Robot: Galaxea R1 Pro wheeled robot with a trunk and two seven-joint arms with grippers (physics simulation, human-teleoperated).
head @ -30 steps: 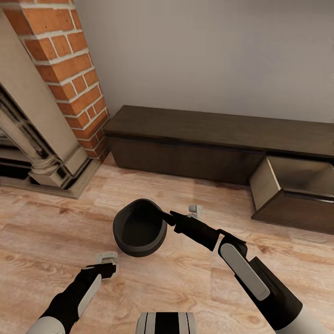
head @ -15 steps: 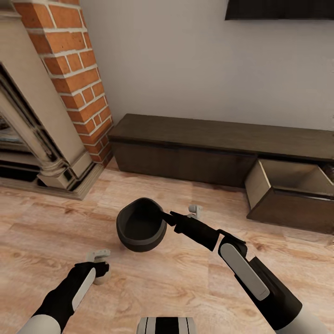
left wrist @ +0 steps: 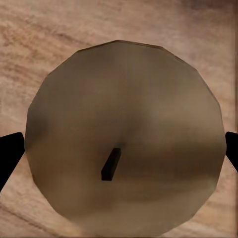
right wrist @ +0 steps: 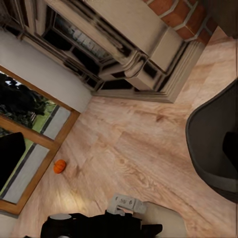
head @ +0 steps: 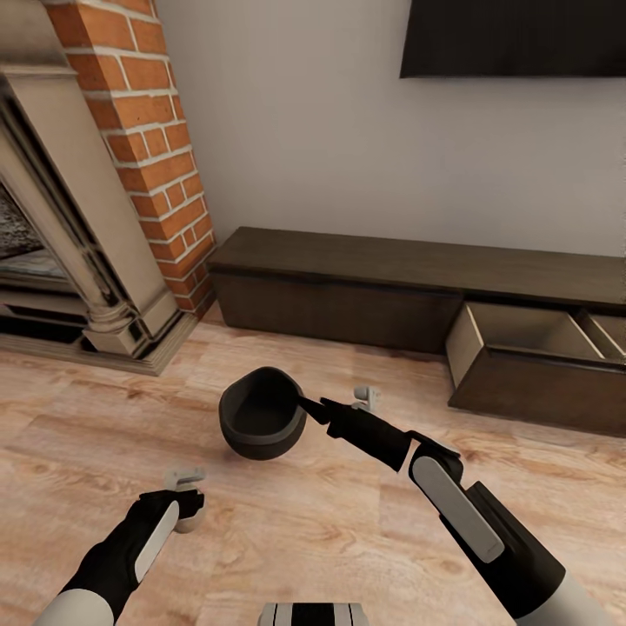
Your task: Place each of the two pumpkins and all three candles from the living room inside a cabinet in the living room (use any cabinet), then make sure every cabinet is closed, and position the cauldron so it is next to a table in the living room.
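Nearest the robot, the left gripper [head: 184, 497] hangs low over the wood floor [head: 287, 539], its two fingers set on either side of one tan candle [left wrist: 123, 134]. In the left wrist view that candle shows from above as a round faceted disc with a short dark wick, and the black fingertips [left wrist: 10, 153] stand at its two edges; I cannot tell whether they press on it or only bracket it.

A little further out, the right gripper [head: 306, 407] is open and empty, one fingertip in front of the single black cauldron [head: 261, 422], which stands on the floor, its mouth turned up. The cauldron's dark wall also fills one edge of the right wrist view [right wrist: 213, 144].

Beyond the cauldron, against the wall, lies the one long dark-brown cabinet [head: 348, 287]. Its drawer [head: 530, 356] at the end away from the fireplace is pulled out, showing two pale compartments, nothing visible in them; the front nearer the fireplace is shut.

At the cabinet's other end stand a red brick column [head: 148, 130] and the grey-beige fireplace surround [head: 78, 252]. A dark screen [head: 513, 39] hangs on the wall above the cabinet.

In the right wrist view one orange pumpkin [right wrist: 59, 166] sits on the floor beside a wood-framed window [right wrist: 29, 163], well away from the fireplace.
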